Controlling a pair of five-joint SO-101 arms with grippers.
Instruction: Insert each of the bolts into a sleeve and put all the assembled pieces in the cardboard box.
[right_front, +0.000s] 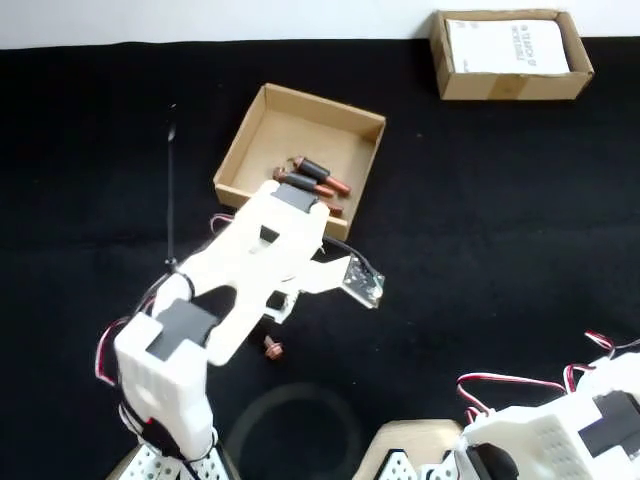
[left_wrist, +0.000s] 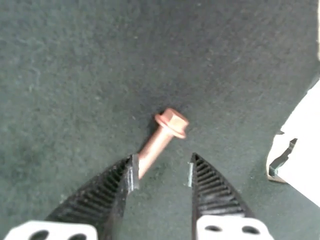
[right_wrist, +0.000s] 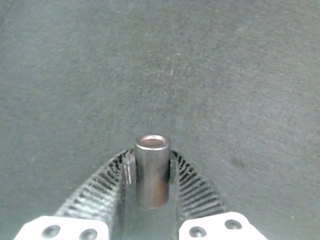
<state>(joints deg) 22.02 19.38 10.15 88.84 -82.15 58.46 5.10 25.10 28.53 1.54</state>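
Left wrist view, left gripper (left_wrist: 161, 174) fingers apart at a bolt (left_wrist: 163, 136), right gripper (right_wrist: 152, 166) fingers clamping a sleeve (right_wrist: 152, 175)

The only print is on a white sheet (right_front: 507, 46) lying flat inside the small box (right_front: 512, 87) at the far right of the worktop (right_front: 480, 220). In the high view a few short dark lines of lettering sit near the sheet's middle. The letters are too small to make out, so no word, number or sign on it can be read.
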